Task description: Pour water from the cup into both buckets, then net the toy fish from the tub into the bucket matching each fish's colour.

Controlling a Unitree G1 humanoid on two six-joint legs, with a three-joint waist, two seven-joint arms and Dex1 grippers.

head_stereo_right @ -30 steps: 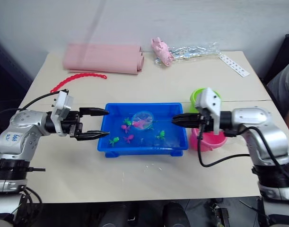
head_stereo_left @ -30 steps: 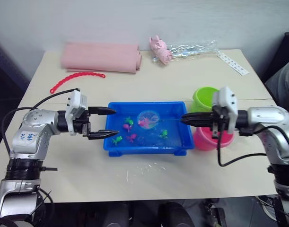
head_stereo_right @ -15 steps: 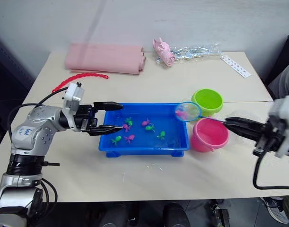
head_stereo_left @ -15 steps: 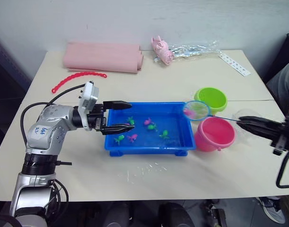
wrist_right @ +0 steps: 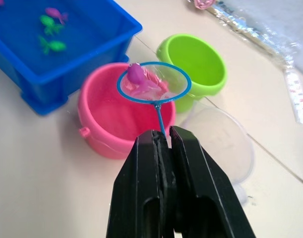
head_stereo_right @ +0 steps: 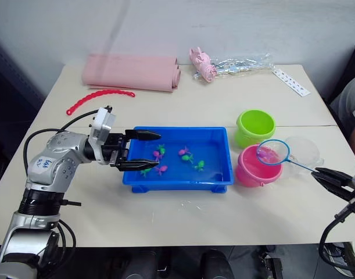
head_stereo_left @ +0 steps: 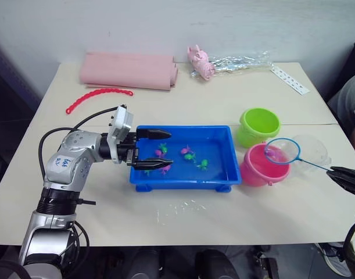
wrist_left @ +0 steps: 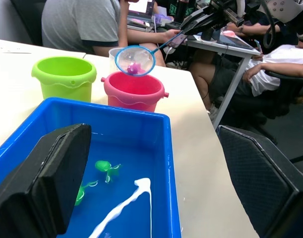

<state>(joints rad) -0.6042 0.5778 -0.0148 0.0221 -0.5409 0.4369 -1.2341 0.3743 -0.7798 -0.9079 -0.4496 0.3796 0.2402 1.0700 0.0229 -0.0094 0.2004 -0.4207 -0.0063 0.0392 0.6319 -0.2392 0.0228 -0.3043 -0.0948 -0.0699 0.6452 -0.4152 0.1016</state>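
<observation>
Right wrist view has the right gripper point(wrist_right: 163, 141) clamped on the net point(wrist_right: 153, 87) handle, the ring holding a pink fish point(wrist_right: 135, 73) directly over the pink bucket point(wrist_right: 111, 119). Tipping it there should drop the fish in. The left gripper point(head_stereo_left: 151, 150) gapes over the tub point(head_stereo_left: 223, 181), far left of the buckets.

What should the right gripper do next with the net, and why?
Probably tip the net over so the pink fish drops into the pink bucket. The right gripper is shut on the net's handle, and the ring hangs above the pink bucket, whose colour matches the fish.
</observation>
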